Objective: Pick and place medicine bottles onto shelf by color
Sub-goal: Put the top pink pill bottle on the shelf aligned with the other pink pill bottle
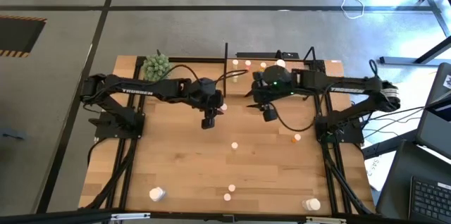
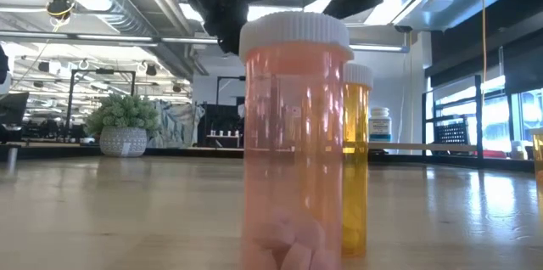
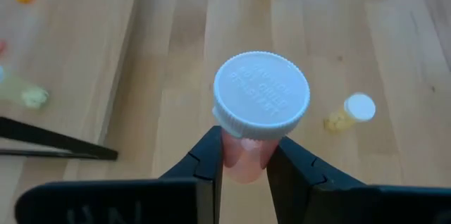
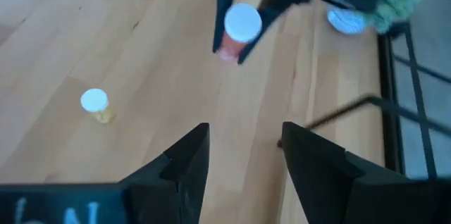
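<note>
Above the middle of the pale plank tabletop (image 1: 183, 160), the left gripper (image 3: 245, 155) is clenched on a pinkish-red bottle (image 3: 246, 155), its two dark, wedge-shaped fingers pressing the translucent cylinder from either side just beneath a broad white cap (image 3: 261, 95) with a ribbed rim and raised lettering on its flat top. Seen from overhead, this gripper (image 1: 208, 120) hangs just in front of the shelf (image 1: 271, 63), a small light-wood board at the table's far edge edged by thin black metal uprights, with several tiny white-topped bottles (image 1: 263, 65) standing on it. The right gripper (image 4: 239, 155) is released, its matte black fingers spread wide with bare wood showing between them; from above it (image 1: 270, 114) sits near the shelf's front, beside the left one. More small round bottles lie scattered well apart on the table, among them a yellow-orange one with a white cap (image 3: 350, 112) and a larger white one (image 1: 156, 194) near the front edge. From table height, a tall translucent pinkish bottle (image 2: 295, 147) with a ridged white lid stands just in front of an amber one (image 2: 355, 164). A green spiky plant ball (image 1: 156, 66) rests at the far left corner.
</note>
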{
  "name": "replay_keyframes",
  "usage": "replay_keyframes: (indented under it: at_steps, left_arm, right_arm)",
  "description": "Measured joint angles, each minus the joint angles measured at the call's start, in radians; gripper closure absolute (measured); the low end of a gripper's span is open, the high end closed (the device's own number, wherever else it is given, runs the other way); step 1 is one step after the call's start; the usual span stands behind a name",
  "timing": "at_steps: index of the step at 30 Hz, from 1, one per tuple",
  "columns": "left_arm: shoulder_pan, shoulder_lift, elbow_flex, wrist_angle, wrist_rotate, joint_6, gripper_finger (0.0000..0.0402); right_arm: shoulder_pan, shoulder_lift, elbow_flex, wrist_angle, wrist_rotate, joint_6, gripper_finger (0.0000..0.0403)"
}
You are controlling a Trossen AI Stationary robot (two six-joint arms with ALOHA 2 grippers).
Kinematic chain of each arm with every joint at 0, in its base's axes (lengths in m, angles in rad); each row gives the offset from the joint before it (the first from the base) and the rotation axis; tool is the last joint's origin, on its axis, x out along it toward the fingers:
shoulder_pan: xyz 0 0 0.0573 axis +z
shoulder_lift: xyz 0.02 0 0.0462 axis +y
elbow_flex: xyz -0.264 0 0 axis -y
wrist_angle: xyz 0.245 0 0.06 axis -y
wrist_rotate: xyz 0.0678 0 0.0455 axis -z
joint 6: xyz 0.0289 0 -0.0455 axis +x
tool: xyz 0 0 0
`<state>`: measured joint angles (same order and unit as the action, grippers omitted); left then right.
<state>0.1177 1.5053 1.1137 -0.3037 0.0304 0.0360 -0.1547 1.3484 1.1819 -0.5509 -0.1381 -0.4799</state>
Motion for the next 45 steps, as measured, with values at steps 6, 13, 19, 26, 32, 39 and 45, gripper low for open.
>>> replay_keyframes:
  at_steps: [6, 13, 19, 26, 32, 39, 45]
  left_arm:
    - [-0.001, 0.001, 0.002, 0.003, 0.001, 0.0, 0.0333]
    - [-0.001, 0.001, 0.002, 0.006, -0.013, 0.0, 0.0333]
    - [-0.001, 0.001, 0.002, 0.005, -0.013, 0.001, 0.0333]
    - [-0.003, 0.001, 0.002, 0.006, -0.014, 0.001, 0.0333]
    - [-0.006, 0.001, 0.001, -0.006, -0.015, 0.0, 0.0333]
    - [-0.02, 0.002, 0.0, -0.014, -0.02, -0.001, 0.0333]
    - [-0.022, 0.0, 0.003, -0.003, -0.018, -0.001, 0.0333]
  right_arm:
    - [0.0, 0.075, 0.0, 0.154, -0.082, -0.026, 0.0221]
    - [0.0, 0.156, 0.0, 0.294, -0.18, -0.027, 0.0221]
    - [0.0, 0.199, 0.0, 0.352, -0.18, -0.027, 0.0221]
    - [0.0, 0.221, -0.001, 0.386, -0.197, -0.026, 0.0221]
    - [0.0, 0.253, 0.0, 0.413, -0.2, -0.023, 0.0221]
    - [0.0, 0.276, 0.001, 0.444, -0.204, -0.023, 0.0221]
    - [0.0, 0.281, 0.0, 0.456, -0.191, -0.023, 0.0221]
